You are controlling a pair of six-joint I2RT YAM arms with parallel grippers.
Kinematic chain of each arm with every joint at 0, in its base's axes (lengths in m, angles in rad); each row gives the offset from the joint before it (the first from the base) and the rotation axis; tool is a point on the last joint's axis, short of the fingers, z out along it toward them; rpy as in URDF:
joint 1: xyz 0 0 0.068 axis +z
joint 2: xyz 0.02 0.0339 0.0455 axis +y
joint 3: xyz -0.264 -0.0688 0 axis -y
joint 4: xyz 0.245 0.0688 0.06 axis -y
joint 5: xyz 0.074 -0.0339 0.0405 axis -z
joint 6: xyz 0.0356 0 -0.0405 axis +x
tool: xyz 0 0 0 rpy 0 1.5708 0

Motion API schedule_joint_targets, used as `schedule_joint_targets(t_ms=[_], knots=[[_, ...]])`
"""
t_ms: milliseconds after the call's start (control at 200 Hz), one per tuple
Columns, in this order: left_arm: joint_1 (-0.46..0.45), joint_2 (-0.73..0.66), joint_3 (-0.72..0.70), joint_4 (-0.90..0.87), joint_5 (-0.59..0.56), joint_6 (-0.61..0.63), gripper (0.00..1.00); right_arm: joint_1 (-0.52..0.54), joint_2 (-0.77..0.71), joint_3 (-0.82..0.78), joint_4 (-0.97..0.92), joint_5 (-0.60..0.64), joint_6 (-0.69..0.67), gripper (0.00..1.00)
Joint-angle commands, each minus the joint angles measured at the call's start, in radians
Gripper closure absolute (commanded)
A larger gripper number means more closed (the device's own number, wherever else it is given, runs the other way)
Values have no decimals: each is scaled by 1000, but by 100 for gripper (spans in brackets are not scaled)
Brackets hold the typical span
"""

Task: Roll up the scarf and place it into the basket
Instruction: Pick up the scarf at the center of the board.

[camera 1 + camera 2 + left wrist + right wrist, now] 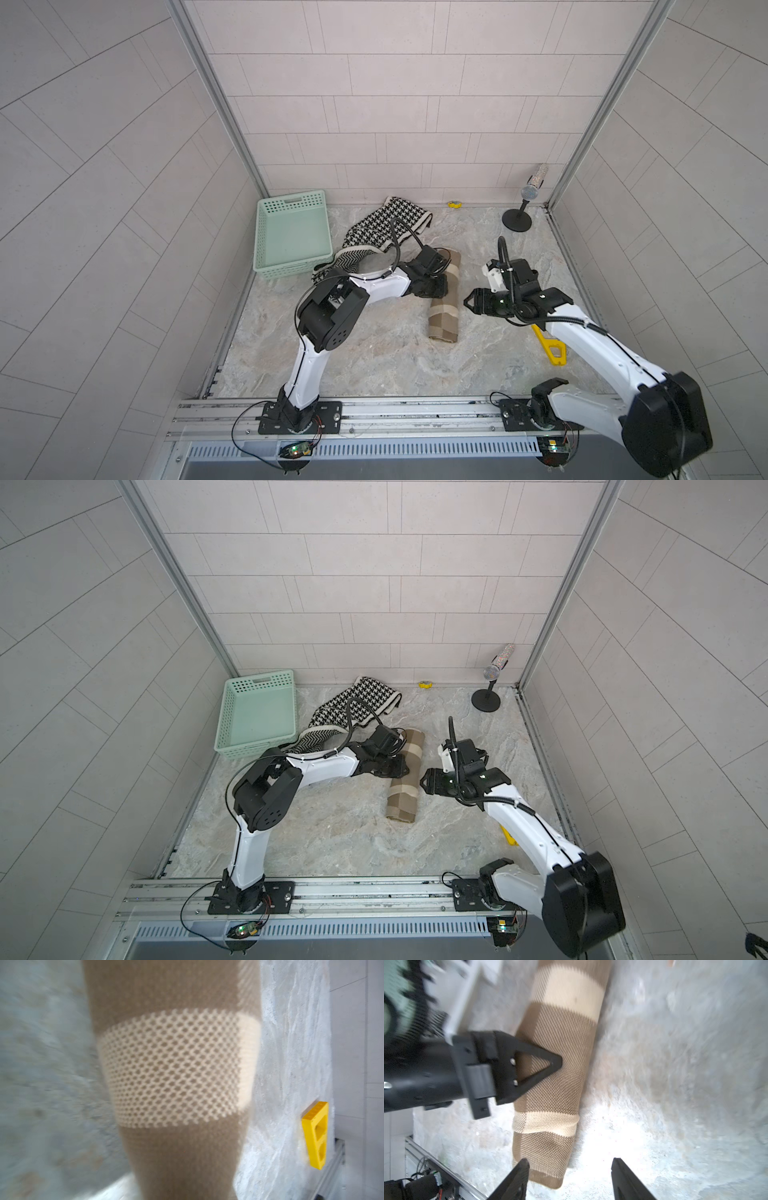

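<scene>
1 part of this job looks done: the scarf, tan with cream bands, lies as a tight roll on the table, about mid-table in both top views and well apart from the basket. That mint-green basket sits at the far left corner, and it is empty, so the placing is all to come.

Now the arms. The left gripper is right on the middle of the roll. The right wrist view shows 1 finger laid against the fabric with its partner hidden, so I cannot tell whether it has clamped or merely presses. The right gripper has its jaws apart with nothing between them, just beside the roll.

Watch the black-and-white houndstooth cloth. It sprawls loose between roll and basket and reaches the basket's near corner. My read: 1 of 2 stages is finished. What remains is a secure hold, a lift that keeps the roll from unwinding, a carry over that loose cloth and a drop into the basket.
</scene>
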Motion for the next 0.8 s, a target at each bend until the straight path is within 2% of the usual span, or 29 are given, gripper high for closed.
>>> schedule_joint_targets(t_ms=[0,260,385,575,796], knots=[[66,-147,87,-168,-75,165,100,-11,-125,38,-76,62,-43,30],[322,-303,176,-282,98,227,100,-24,-216,103,-160,169,-90,30],[462,-310,264,-338,199,250,100,-27,-229,103,-167,210,-91,30],[668,-231,395,-338,333,290,100,-28,-233,94,-172,254,-98,30],[889,4,673,-400,546,378,100,-29,-250,47,-190,325,-90,30]])
